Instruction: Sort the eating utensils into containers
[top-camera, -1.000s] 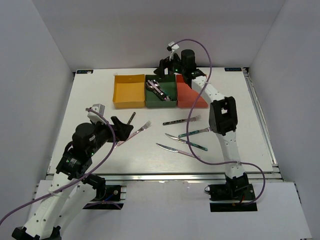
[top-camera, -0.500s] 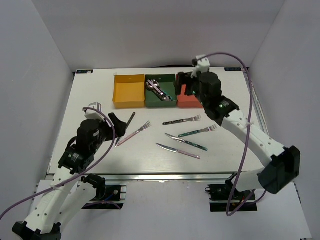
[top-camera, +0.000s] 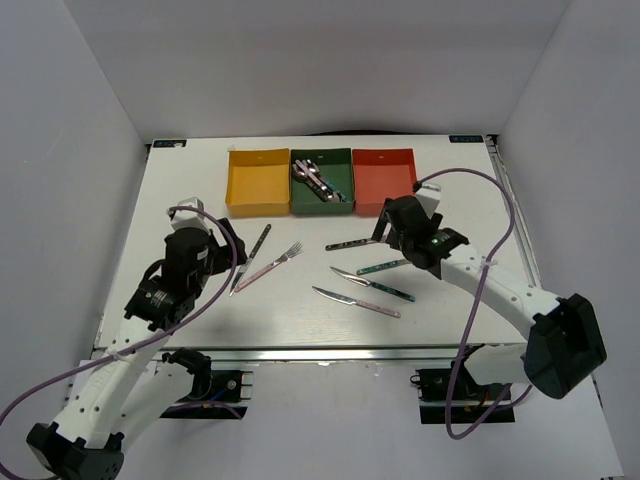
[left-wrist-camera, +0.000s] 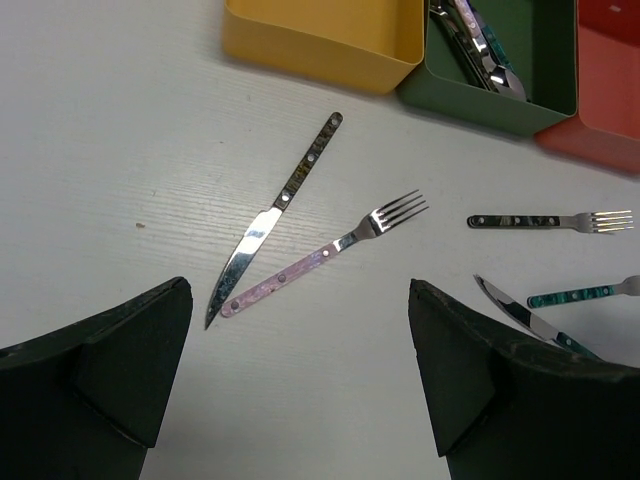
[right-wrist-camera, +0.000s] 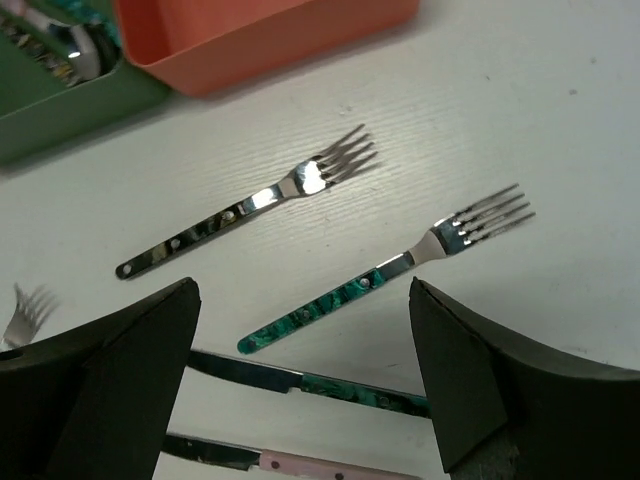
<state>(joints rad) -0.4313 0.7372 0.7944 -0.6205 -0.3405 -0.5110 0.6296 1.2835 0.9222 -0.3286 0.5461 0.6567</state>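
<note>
Three square bins stand in a row at 12 o'clock on the bench (top-camera: 450, 210): yellow bin (top-camera: 258, 180), green bin (top-camera: 322, 208), red bin (top-camera: 384, 178), side by side with their walls meeting. A few spoons (top-camera: 315, 180) lie heaped in the green bin. Six pieces lie loose on the bench. Toward 9 o'clock from centre, a dark-handled knife (left-wrist-camera: 276, 215) and a pink-handled fork (left-wrist-camera: 325, 253) make a narrow V, the knife tip and the fork's handle end closing together at the 7 o'clock end; contact there cannot be told. Toward 3 o'clock from centre lie a dark-handled fork (right-wrist-camera: 245, 215) and, just at its 5 o'clock, a teal-handled fork (right-wrist-camera: 385, 272), tines of both pointing to 2 o'clock in the wrist view. Nearer 6 o'clock lie a teal-handled knife (top-camera: 372, 284) and a pink-handled knife (top-camera: 356, 301), roughly parallel and apart. Left jaws hover spread wide over the V pair, holding nothing. Right jaws hang spread wide above the teal-handled fork, its handle between them, no contact.
</note>
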